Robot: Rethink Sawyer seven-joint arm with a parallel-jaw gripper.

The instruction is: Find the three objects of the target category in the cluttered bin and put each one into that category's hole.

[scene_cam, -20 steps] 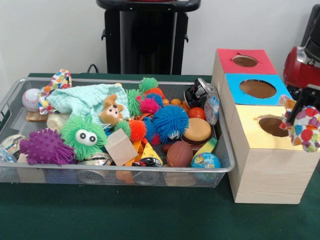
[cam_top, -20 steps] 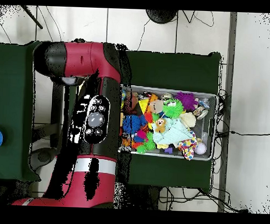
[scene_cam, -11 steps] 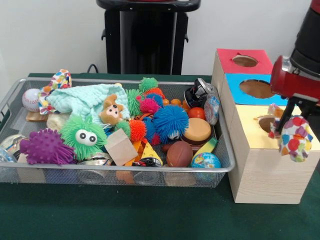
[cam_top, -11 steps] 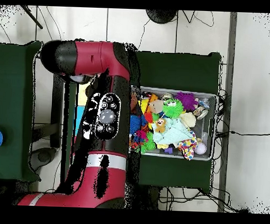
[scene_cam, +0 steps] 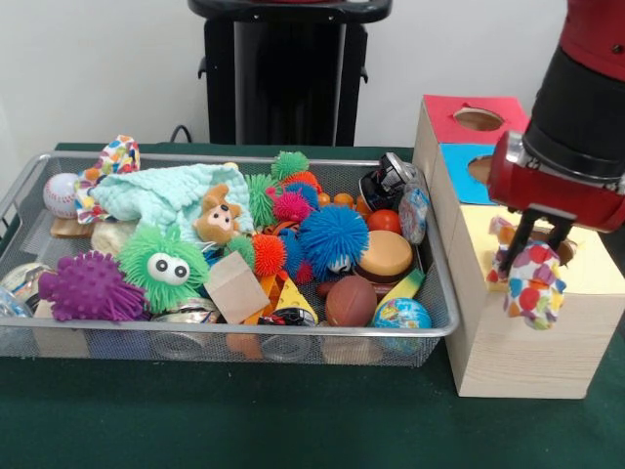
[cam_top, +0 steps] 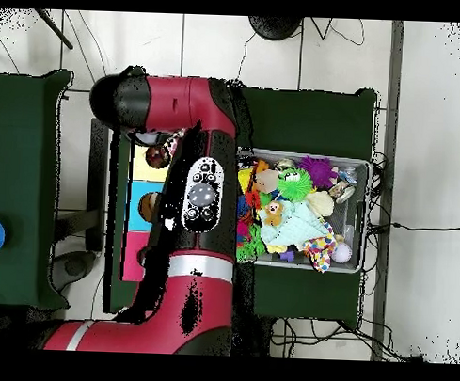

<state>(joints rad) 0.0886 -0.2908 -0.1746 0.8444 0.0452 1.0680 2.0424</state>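
The tool (scene_cam: 533,262) is gripping a multicoloured patchwork soft toy (scene_cam: 532,288), which is hanging over the near edge of the yellow box (scene_cam: 498,293), short of its hole, which the arm is largely hiding. The blue box (scene_cam: 461,161) and red box (scene_cam: 444,112) are standing behind it; the wire bin (scene_cam: 444,318) is sitting alongside. To complete this step well, the tool should be centring the toy above the yellow box's opening, lowering until the dangling end is entering, then releasing, so the fabric is not snagging on the rim.
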